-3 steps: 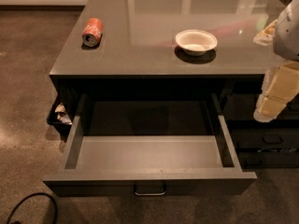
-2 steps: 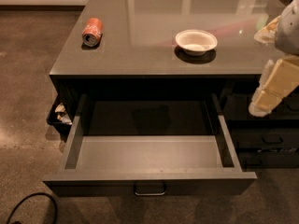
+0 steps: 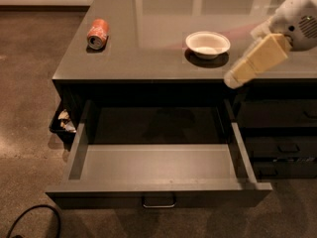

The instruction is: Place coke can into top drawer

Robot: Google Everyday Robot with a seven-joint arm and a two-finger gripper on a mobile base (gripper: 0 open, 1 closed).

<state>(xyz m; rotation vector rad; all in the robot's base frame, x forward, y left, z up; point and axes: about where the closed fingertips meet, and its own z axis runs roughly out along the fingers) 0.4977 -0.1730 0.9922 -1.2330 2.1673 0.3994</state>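
Observation:
The coke can (image 3: 97, 33) lies on its side at the far left of the grey counter top (image 3: 148, 58). The top drawer (image 3: 158, 163) is pulled out wide below the counter's front edge; its grey floor is bare and its metal handle (image 3: 159, 202) faces me. My gripper (image 3: 235, 77), cream-coloured on a white arm, hangs at the right over the counter's front edge. It points down and left, far to the right of the can, and holds nothing that I can see.
A round white bowl (image 3: 208, 43) stands on the counter just left of the gripper. Narrower dark stacked drawers (image 3: 280, 138) are at the right. A small bin with crumpled trash (image 3: 63, 123) sits at the left, and a black cable (image 3: 29, 219) lies on the floor.
My gripper has swung up and to the left, from beside the stacked drawers to the counter's front edge near the bowl. The can, bowl and drawer have not moved.

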